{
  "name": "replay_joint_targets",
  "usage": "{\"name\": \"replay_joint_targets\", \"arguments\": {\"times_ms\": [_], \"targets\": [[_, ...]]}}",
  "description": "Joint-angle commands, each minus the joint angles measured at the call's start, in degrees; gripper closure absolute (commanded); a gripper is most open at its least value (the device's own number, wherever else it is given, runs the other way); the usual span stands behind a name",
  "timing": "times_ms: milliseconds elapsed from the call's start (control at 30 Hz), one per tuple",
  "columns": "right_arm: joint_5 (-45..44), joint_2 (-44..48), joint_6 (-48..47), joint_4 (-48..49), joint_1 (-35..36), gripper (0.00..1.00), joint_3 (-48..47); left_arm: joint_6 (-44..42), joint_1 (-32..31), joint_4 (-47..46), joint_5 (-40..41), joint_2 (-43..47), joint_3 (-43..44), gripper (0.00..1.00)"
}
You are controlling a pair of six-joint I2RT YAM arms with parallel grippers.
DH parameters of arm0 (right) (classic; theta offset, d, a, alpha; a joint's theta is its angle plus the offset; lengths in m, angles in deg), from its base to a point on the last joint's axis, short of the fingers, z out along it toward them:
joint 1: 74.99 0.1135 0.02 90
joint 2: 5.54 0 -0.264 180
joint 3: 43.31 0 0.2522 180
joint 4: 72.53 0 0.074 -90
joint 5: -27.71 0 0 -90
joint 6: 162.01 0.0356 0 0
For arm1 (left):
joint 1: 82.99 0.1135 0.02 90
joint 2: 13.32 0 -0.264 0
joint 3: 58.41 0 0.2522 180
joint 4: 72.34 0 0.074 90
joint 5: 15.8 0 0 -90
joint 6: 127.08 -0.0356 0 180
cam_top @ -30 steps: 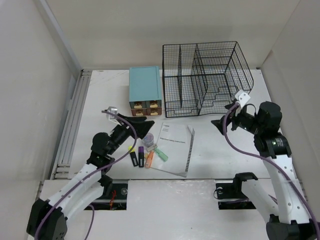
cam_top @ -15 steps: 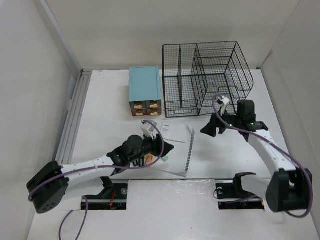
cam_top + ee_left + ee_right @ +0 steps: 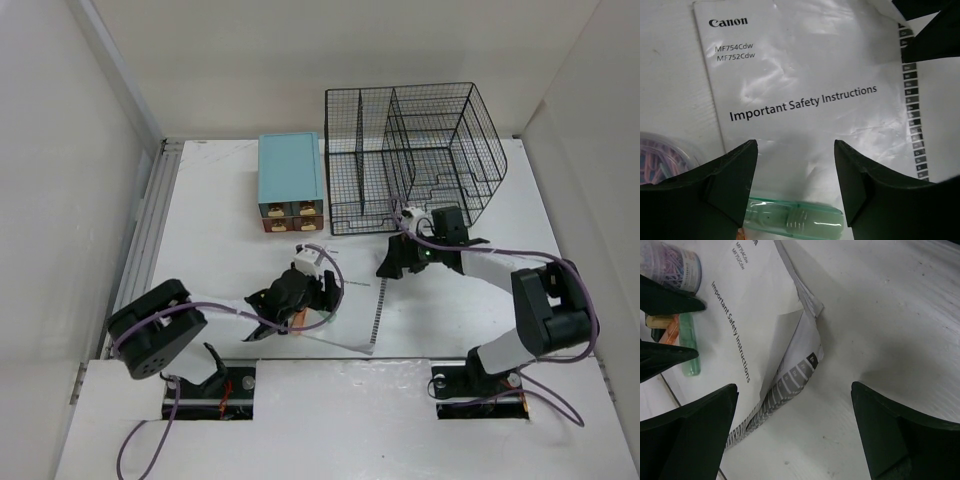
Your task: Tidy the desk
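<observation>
A Canon safety booklet lies on the white desk, its right corner curled up. My left gripper hovers low over the booklet's left part, open, with a green highlighter lying crosswise just below the fingers and nothing gripped. A clear jar of paper clips stands at its left. My right gripper is open wide over the booklet's tabbed edge and the bare desk, holding nothing. An orange highlighter lies beside the green one.
A teal-topped drawer box and a black wire mesh rack stand at the back. A grey rail runs along the desk's left edge. White walls close in on both sides.
Both arms swung inward and down to the booklet. The left gripper moved right over the highlighters, and the right gripper moved left to the booklet's edge and stayed wide open.
</observation>
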Motion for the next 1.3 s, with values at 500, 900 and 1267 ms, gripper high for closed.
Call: {"name": "replay_joint_targets", "arguments": {"times_ms": [500,900,1267], "targets": [[8.83,-12.13,3.49,8.76,9.72,0.37,-1.87,-1.22,3.02,-10.59,-4.85,-15.81,7.03,0.58],[3.4,4.73,-1.33,5.26,9.73,1.0,-3.71,-3.67,4.16,-5.07,-7.31,-11.0,9.76,0.21],[-27.63,12.66,-17.16,-16.81,15.44,1.0,-30.65,-5.43,7.42,12.16,-10.56,9.92,14.59,0.18]]}}
